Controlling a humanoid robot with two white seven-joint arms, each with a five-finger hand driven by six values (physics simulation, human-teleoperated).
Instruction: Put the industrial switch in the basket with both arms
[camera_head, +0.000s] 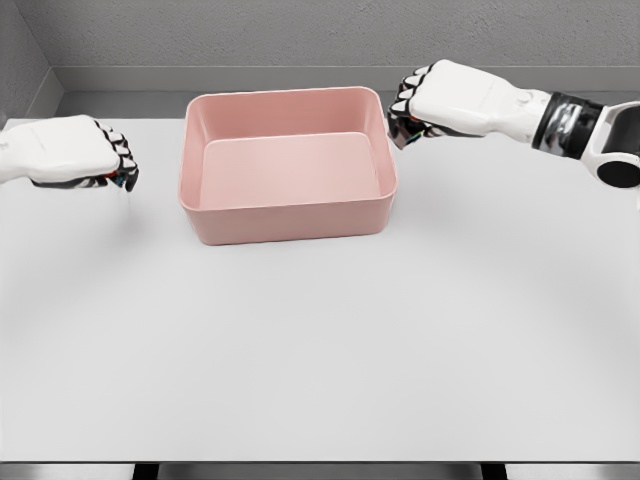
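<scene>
A pink basket sat empty between the left hand and right hand, both curled shut, the right one around the industrial switch; the switch was mostly hidden, so its weight and grip points could not be judged.

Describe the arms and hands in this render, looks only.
Both hands have smooth, glossy white shells with rounded backs. The left hand and right hand show black segments at the finger joints and dark fingertips, with small red and blue flecks at the tips. The right arm has a black wrist band and a dark round joint. No cables or markings visible.
</scene>
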